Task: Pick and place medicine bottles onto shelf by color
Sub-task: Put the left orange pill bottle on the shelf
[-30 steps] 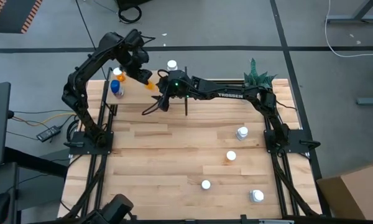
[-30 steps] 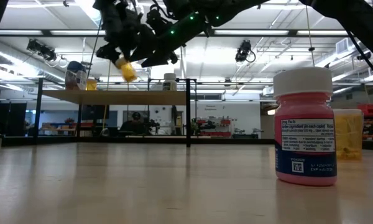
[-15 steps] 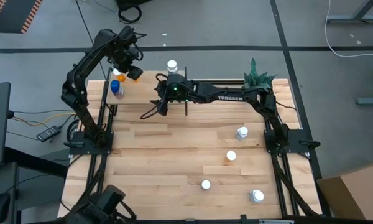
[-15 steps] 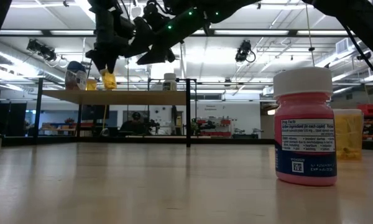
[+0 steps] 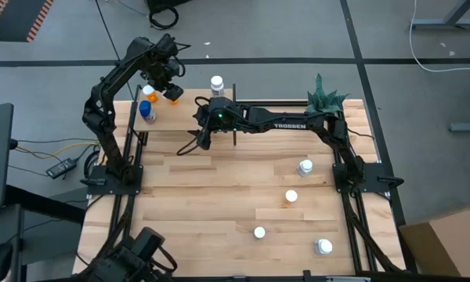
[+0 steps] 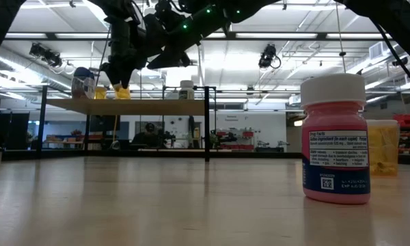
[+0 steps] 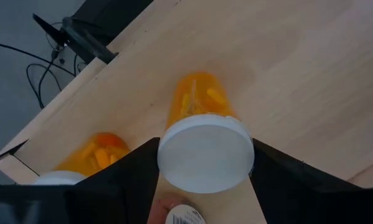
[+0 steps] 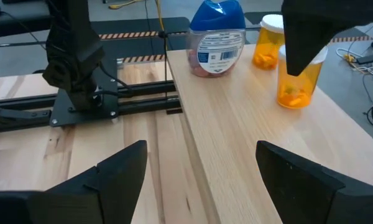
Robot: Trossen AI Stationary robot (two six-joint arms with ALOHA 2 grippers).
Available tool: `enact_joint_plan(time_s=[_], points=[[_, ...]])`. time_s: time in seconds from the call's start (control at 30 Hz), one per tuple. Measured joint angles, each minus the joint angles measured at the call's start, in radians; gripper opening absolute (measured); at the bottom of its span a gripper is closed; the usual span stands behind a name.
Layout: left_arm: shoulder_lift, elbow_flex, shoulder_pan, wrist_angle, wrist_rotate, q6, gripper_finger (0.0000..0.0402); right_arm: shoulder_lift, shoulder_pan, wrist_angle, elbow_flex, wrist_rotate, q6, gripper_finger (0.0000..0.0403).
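On the shelf [image 5: 180,117], at its left end, stand a blue bottle [image 5: 147,112] and an orange bottle [image 5: 148,93]; just beside that orange one, the left gripper [image 5: 169,88] holds a second orange bottle [image 5: 173,95], fingers clamped on its white cap, jaws partly closed around it. In the right wrist view this bottle [image 8: 295,81] looks set on the board or a hair above it; the angle is too poor to be sure. The step in hand seems to be the release, and to do it well the bottle should be upright and fully resting on the shelf before the fingers part, then the gripper should lift straight up so it does not tip the bottle into its neighbour. Further right over the shelf, the right gripper [image 5: 204,135] hangs wide open and empty, near a white bottle [image 5: 216,82] at the shelf's back edge. Four more bottles wait on the table well right of the shelf, the nearest [image 5: 305,166] among them.
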Motion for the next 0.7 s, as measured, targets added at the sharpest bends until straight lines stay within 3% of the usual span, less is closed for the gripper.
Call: enact_joint_plan(time_s=[0.23,0.7], points=[[0.0,0.0,0.0,-0.004,-0.031,0.015,0.0236,0.0,0.0,0.0,0.0,0.0,0.003,0.031],[0.0,0.0,0.0,-0.001,-0.032,0.017,0.0275,0.0,0.0,-0.001,0.0,0.0,0.003,0.031]])
